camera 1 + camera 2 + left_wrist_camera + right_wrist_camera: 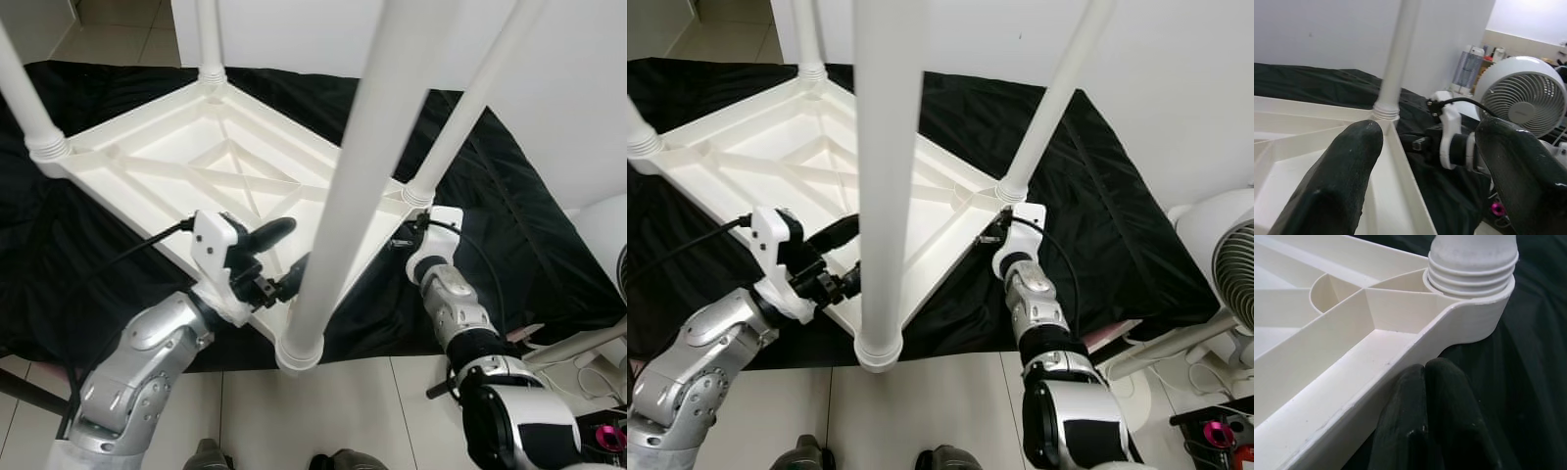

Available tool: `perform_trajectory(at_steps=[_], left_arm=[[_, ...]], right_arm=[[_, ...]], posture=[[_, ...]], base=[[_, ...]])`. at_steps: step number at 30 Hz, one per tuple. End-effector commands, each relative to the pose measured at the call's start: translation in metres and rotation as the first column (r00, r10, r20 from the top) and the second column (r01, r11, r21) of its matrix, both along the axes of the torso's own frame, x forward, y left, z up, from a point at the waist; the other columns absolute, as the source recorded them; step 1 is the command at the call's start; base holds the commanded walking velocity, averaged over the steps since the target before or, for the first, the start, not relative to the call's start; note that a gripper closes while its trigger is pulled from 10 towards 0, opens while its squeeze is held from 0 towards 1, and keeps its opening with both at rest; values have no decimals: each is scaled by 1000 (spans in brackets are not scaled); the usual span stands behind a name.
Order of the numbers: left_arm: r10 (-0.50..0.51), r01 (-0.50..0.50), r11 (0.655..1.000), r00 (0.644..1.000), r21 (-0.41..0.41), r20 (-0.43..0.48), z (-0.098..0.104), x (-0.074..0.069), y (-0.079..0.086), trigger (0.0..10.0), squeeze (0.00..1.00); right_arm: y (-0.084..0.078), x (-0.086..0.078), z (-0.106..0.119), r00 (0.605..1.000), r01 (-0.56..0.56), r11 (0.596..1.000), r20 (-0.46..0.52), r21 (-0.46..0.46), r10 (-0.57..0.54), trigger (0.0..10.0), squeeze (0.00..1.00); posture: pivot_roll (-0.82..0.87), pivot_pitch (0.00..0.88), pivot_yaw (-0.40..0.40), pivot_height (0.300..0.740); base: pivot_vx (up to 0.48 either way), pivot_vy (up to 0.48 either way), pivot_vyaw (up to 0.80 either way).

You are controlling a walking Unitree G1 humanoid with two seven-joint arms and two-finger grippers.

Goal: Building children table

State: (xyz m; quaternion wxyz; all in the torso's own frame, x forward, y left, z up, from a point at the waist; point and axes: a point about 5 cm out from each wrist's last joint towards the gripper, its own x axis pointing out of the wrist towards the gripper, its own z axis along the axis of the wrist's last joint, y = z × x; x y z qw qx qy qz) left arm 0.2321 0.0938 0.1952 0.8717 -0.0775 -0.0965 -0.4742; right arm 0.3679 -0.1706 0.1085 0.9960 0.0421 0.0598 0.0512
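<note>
- Left eye view: the white table top (147, 162) lies upside down on a black cloth (509, 225) spread over a raised table, its ribbed underside facing up. Four white legs stand up from its corners; the nearest leg (362, 176) rises right in front of me, seated in the near corner socket. My left gripper (277, 257) hovers over the near edge of the table top, just beside that leg, with its fingers spread wide and nothing between them. My right gripper (409, 233) sits low at the right-hand corner, close to the base of the right leg (470, 108).
- Right eye view: the same layout. A white fan (1225, 255) stands on the floor to my right, past the edge of the cloth.
- Left wrist view: my two black fingers (1337, 181) stand far apart above the table top's rim. Between them I see the right leg in its socket, my right arm's white wrist part and the fan behind it.
- Right wrist view: my right fingers (1435, 416) are pressed together with no gap, holding nothing, their tips against the outer wall of the table top just beside the threaded corner socket (1474, 279), over the cloth.
</note>
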Motion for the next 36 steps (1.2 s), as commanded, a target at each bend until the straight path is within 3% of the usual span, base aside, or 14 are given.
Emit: perform_trajectory(at_steps=[1, 3, 7, 9, 10, 16, 20, 23, 36], left_arm=[[-142, 142, 990, 989, 6, 35, 5, -12, -20, 10000, 0], [-131, 129, 990, 990, 55, 42, 0, -10, -25, 10000, 0], [-59, 51, 989, 997, 142, 52, -9, -1, -17, 10000, 0], [-59, 51, 989, 997, 142, 52, -9, -1, -17, 10000, 0], [19, -29, 986, 998, 165, 58, -11, 7, -9, 10000, 0], [114, -120, 981, 992, 150, 51, -8, 18, 5, 10000, 0], [126, -133, 981, 990, 144, 57, -7, 19, 8, 10000, 0], [123, -130, 983, 990, 130, 62, -5, 17, 16, 10000, 0], [199, -204, 968, 979, 144, 50, -8, 20, 24, 10000, 0]], right_arm=[[12, 4, 5, 996, -87, 996, 23, -24, 88, 10000, 0], [4, 7, 9, 998, -39, 997, 38, -66, 41, 10000, 0], [-6, 6, 13, 996, 42, 996, 86, -76, -35, 10000, 0], [-6, 6, 13, 996, 42, 996, 86, -76, -35, 10000, 0], [-8, 1, 11, 992, 46, 997, 121, -64, -38, 10000, 0], [-9, -14, 8, 973, 64, 998, 222, -8, -60, 10000, 0], [-8, -19, 8, 967, 66, 998, 246, -8, -62, 10000, 0], [-8, -32, 5, 957, 65, 998, 285, 3, -63, 10000, 0], [-10, -51, 7, 943, 52, 999, 329, -12, -46, 10000, 0]], posture=[[51, 82, -74, 740], [55, 83, -78, 740], [55, 84, -76, 740], [55, 84, -76, 740], [51, 82, -72, 740], [35, 76, -63, 740], [32, 77, -59, 740], [30, 74, -56, 740], [29, 71, -48, 740]], base=[[0, 0, 0], [0, 0, 0], [0, 0, 0], [0, 0, 0], [0, 0, 0], [0, 0, 0], [0, 0, 0], [0, 0, 0], [0, 0, 0]])
